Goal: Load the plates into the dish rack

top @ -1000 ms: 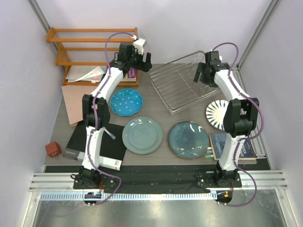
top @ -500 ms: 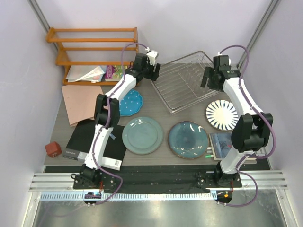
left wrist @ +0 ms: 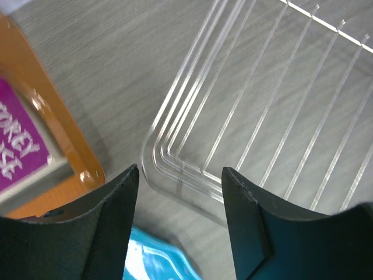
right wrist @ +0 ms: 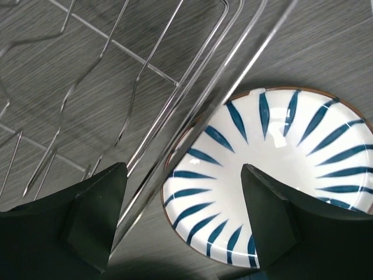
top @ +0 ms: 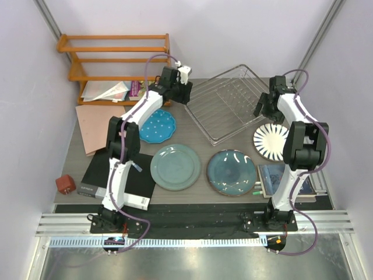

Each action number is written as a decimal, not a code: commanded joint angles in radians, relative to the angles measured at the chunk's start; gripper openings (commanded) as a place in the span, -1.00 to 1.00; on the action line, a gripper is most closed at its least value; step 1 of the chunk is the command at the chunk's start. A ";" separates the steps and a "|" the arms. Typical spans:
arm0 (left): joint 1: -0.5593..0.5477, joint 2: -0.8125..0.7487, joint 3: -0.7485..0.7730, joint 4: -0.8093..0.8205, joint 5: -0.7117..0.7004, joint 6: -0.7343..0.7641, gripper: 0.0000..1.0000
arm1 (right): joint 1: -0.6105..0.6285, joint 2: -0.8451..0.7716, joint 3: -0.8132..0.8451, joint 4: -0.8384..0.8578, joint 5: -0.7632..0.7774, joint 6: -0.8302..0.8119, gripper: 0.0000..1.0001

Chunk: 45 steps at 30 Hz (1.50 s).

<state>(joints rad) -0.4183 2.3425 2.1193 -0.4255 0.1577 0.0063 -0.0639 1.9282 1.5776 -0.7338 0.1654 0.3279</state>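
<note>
Left gripper (left wrist: 179, 175): my fingers stand apart, not very wide, over the left corner of the dish rack (left wrist: 169, 160); I grip nothing.
Right gripper (right wrist: 183, 175): my fingers are spread wide above the rack's right edge and the white striped plate (right wrist: 280, 169); nothing is between them.
Dish rack: at the back of the table (top: 195, 137), between my two grippers.
Plates: all four lie flat on the table. The blue dotted plate (top: 156, 125) is left of the rack, the grey-green plate (top: 175, 167) and teal plate (top: 232, 172) are in front of it, and the striped one is just beside its right corner.
</note>
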 commanded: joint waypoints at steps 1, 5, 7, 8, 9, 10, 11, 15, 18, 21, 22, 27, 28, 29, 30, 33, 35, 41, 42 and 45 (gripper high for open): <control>0.004 -0.156 -0.090 -0.058 0.029 -0.035 0.22 | -0.008 0.054 0.090 0.000 -0.047 0.008 0.64; 0.003 -0.208 -0.159 -0.056 0.042 -0.045 0.25 | -0.005 0.107 0.131 0.043 -0.154 0.005 0.40; 0.003 -0.219 -0.186 -0.056 0.054 -0.042 0.25 | -0.002 0.138 0.162 0.051 -0.194 0.005 0.31; 0.003 -0.224 -0.194 -0.055 0.062 -0.042 0.25 | 0.006 0.146 0.174 0.051 -0.198 0.002 0.30; 0.003 -0.223 -0.199 -0.056 0.063 -0.040 0.25 | 0.009 0.149 0.197 0.051 -0.190 -0.004 0.29; 0.003 -0.219 -0.197 -0.055 0.065 -0.042 0.25 | 0.010 0.152 0.205 0.051 -0.187 -0.006 0.30; 0.003 -0.216 -0.181 -0.052 0.059 -0.040 0.25 | 0.012 0.150 0.209 0.048 -0.181 -0.007 0.30; 0.003 -0.140 -0.053 -0.048 -0.003 -0.023 0.26 | 0.012 0.115 0.197 0.037 -0.086 -0.010 0.29; 0.003 -0.086 0.052 -0.050 -0.029 0.032 0.29 | 0.012 0.068 0.153 0.037 -0.075 -0.023 0.29; 0.003 -0.022 0.119 -0.042 -0.052 0.058 0.31 | 0.012 0.023 0.104 0.037 -0.089 -0.024 0.19; 0.001 0.001 0.122 -0.021 -0.059 0.064 0.32 | 0.012 0.017 0.092 0.037 -0.096 -0.024 0.14; 0.003 0.072 0.152 0.008 -0.104 0.116 0.33 | 0.013 0.008 0.067 0.039 -0.106 -0.021 -0.23; 0.003 0.080 0.156 0.010 -0.116 0.121 0.33 | 0.013 0.009 0.073 0.039 -0.106 -0.021 -0.27; 0.003 0.089 0.156 0.013 -0.118 0.123 0.33 | 0.013 0.011 0.079 0.033 -0.107 -0.023 -0.29; 0.003 0.090 0.154 0.011 -0.118 0.123 0.33 | 0.015 0.012 0.096 0.030 -0.109 -0.027 -0.30; 0.003 0.081 0.133 0.004 -0.092 0.116 0.33 | 0.021 0.017 0.120 0.025 -0.109 -0.052 -0.33; 0.003 0.072 0.114 -0.004 -0.072 0.107 0.32 | 0.026 0.028 0.133 0.025 -0.110 -0.066 -0.34; 0.003 0.028 0.068 -0.051 -0.043 0.097 0.08 | 0.033 0.046 0.162 0.022 -0.113 -0.090 -0.34; 0.003 0.003 0.058 -0.062 -0.041 0.095 0.03 | 0.036 0.046 0.162 0.022 -0.118 -0.090 -0.35; 0.003 -0.037 0.013 -0.076 -0.035 0.081 -0.06 | 0.041 0.048 0.171 0.025 -0.121 -0.090 -0.32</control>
<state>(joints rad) -0.4187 2.4214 2.1750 -0.4690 0.1013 0.0910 -0.0414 1.9987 1.6806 -0.7269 0.0681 0.2897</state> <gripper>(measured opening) 0.487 0.334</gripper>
